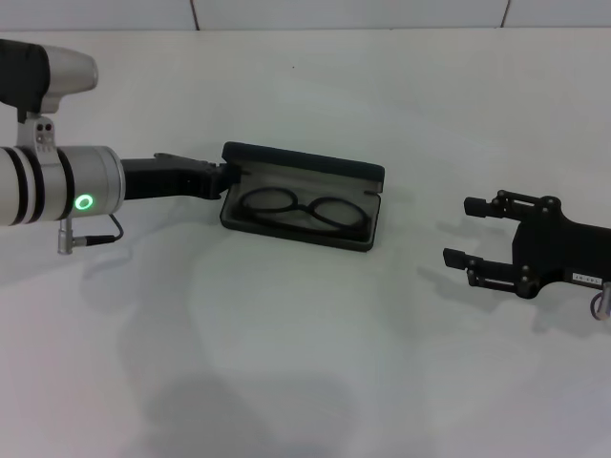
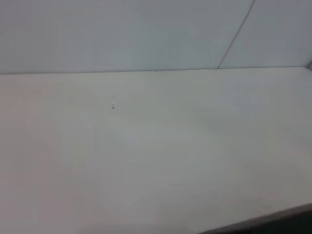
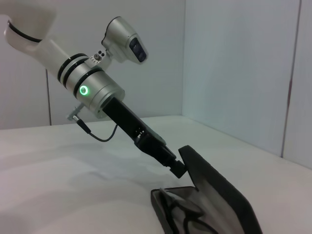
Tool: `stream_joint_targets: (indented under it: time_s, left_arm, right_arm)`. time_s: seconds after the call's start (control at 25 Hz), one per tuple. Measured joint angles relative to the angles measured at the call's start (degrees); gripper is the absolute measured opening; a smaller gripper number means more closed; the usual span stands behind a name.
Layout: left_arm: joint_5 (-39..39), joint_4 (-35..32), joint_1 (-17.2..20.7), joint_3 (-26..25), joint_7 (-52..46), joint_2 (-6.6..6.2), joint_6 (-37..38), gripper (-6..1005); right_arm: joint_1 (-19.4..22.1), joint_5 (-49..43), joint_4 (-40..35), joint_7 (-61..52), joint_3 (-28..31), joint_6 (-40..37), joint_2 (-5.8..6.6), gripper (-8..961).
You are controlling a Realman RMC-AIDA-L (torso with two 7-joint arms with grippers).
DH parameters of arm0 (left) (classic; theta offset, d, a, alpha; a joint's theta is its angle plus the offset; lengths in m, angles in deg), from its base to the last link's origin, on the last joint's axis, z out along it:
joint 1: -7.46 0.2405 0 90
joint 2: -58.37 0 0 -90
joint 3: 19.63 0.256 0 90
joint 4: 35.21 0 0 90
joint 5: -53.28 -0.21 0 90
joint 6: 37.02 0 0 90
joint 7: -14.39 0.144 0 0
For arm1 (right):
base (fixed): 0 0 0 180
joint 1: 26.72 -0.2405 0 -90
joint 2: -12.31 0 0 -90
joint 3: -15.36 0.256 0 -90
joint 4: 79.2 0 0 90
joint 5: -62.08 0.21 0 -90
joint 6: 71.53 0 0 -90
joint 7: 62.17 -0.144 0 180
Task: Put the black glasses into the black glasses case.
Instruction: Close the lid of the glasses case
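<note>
The black glasses case [image 1: 302,162] lies open at the table's middle, its lid standing up at the back. The black glasses [image 1: 305,212] lie inside it on the grey lining, lenses side by side. My left gripper [image 1: 225,176] is shut, with its tip against the left end of the lid. The right wrist view shows the same: the left gripper [image 3: 179,168] touches the raised lid of the case [image 3: 219,195], and the glasses [image 3: 187,214] lie inside. My right gripper [image 1: 464,231] is open and empty, low over the table to the right of the case.
The white table [image 1: 286,363] runs to a white wall at the back. The left wrist view shows bare table [image 2: 146,161] and wall, and a dark edge in the lower right corner. My left arm's silver wrist [image 1: 57,186] hangs over the table's left side.
</note>
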Motion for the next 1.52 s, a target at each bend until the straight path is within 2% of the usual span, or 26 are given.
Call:
stream_joint_targets:
  time_s: [0.2, 0.4, 0.48, 0.64, 0.76, 0.84, 1.04, 1.24, 1.52]
  left_arm:
    - [0.09, -0.51, 0.4, -0.28, -0.26, -0.33, 0.34, 22]
    - [0.28, -2.97, 2.13, -0.8, -1.36, -2.19, 4.72, 21]
    - [1.18, -4.45, 3.47, -2.3, -1.53, -2.55, 6.15, 21]
    - [6.61, -8.73, 5.86, -5.95, -1.45, -1.82, 9.55, 20]
    - [9.0, -12.96, 6.49, -5.37, -2.48, -0.21, 10.31, 20]
    - [9.69, -15.59, 6.91, -2.99, -3.43, 0.5, 8.75, 19]
    - [9.29, -22.23, 8.17, 12.97, -11.21, 0.23, -4.56, 18]
    - [5.94, -25.38, 7.65, 20.27, -17.76, 0.16, -7.44, 18]
    - [3.48, -25.76, 8.55, 30.29, -23.64, 0.27, -17.4, 18]
  right_arm:
    - [0.38, 0.0, 0.04, 0.09, 0.0, 0.04, 0.0, 694]
    - [0.51, 0.0, -0.1, 0.11, 0.02, 0.01, 0.0, 694]
    - [0.52, 0.0, -0.21, 0.12, 0.06, -0.06, 0.0, 693]
    - [0.54, 0.0, -0.26, 0.13, 0.14, -0.1, 0.0, 693]
    - [0.52, 0.0, -0.14, 0.14, 0.11, 0.07, 0.0, 693]
    - [0.38, 0.0, 0.02, 0.14, 0.1, 0.21, 0.0, 693]
    - [0.42, 0.01, 0.08, 0.14, 0.41, 0.31, 0.0, 693]
    - [0.38, 0.02, 0.16, 0.15, 0.49, 0.45, 0.0, 694]
    - [0.5, 0.62, 0.16, 0.15, 0.21, 1.05, 0.0, 694]
